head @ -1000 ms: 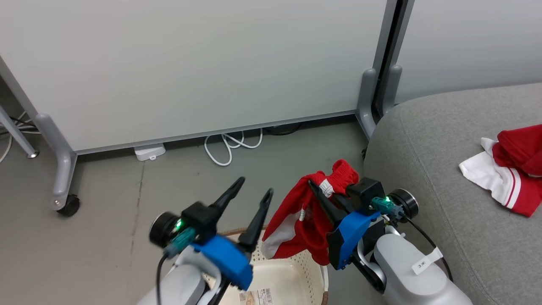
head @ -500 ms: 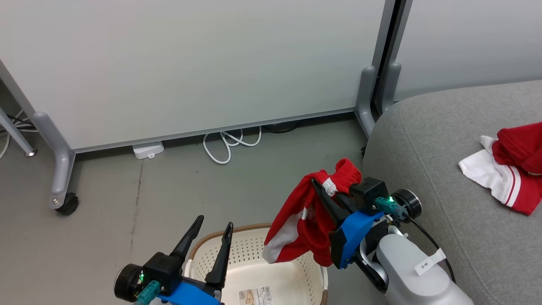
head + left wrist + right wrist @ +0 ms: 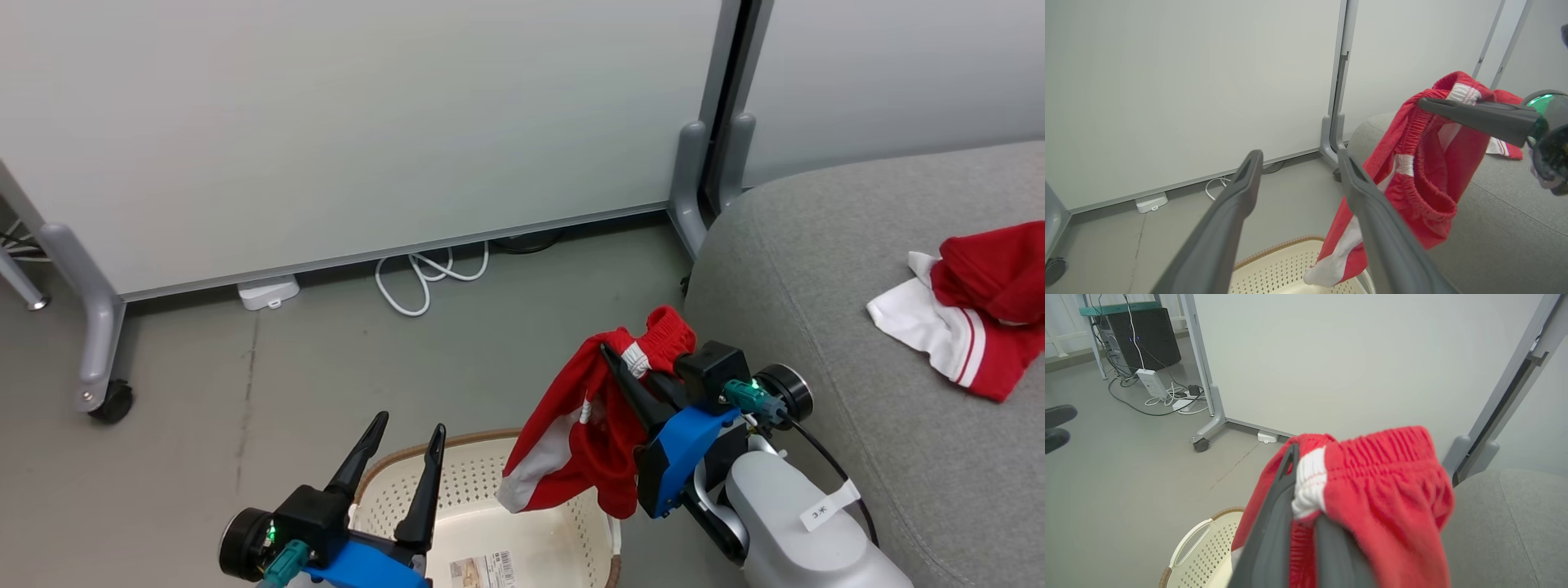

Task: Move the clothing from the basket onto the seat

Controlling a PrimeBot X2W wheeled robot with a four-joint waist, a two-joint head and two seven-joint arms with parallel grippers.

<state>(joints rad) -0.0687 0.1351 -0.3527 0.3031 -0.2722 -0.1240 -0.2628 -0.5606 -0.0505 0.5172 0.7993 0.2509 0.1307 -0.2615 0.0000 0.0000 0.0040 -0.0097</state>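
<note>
Right gripper (image 3: 614, 363), frame centre, clamps the red shorts (image 3: 575, 425) by the waistband; they hang below it over the basket (image 3: 490, 478) at bottom. Left gripper (image 3: 411, 425), lower left, gapes empty

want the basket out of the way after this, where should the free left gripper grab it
Probably the white side handle of the basket: it arches clear of the perforated wall, leaving a slot for one finger. Come from above on the outside; the left gripper is open near its rim.
</note>
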